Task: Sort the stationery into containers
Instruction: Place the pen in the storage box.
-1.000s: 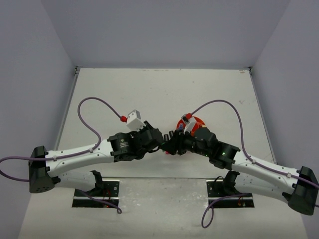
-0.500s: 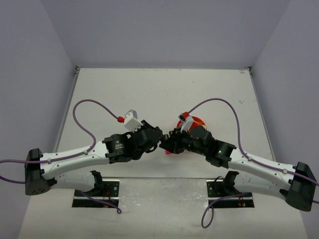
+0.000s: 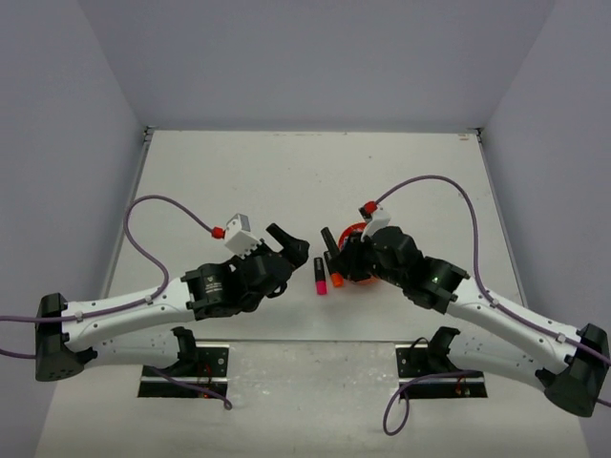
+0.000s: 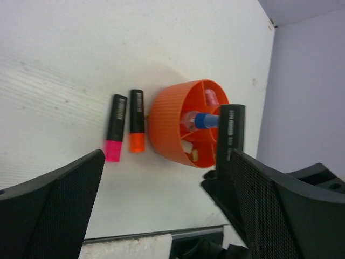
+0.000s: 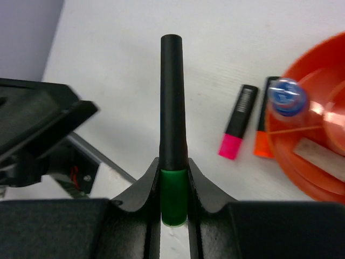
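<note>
Right tool (image 5: 173,168) clamping green-capped black marker (image 5: 172,102) (by its cap end), left tool (image 3: 290,245) spread empty, orange-capped marker (image 4: 135,120) beside organiser (image 4: 168,129)

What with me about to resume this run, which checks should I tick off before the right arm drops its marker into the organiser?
1. Right pincer shut on green-capped marker: ok.
2. Marker lined up over orange organiser: cannot tell.
3. Organiser upright: ok.
4. Left pincer open, apart from organiser: ok.
5. All stationery sorted: not ok; pink-capped marker and orange-capped marker lie beside organiser.
</note>
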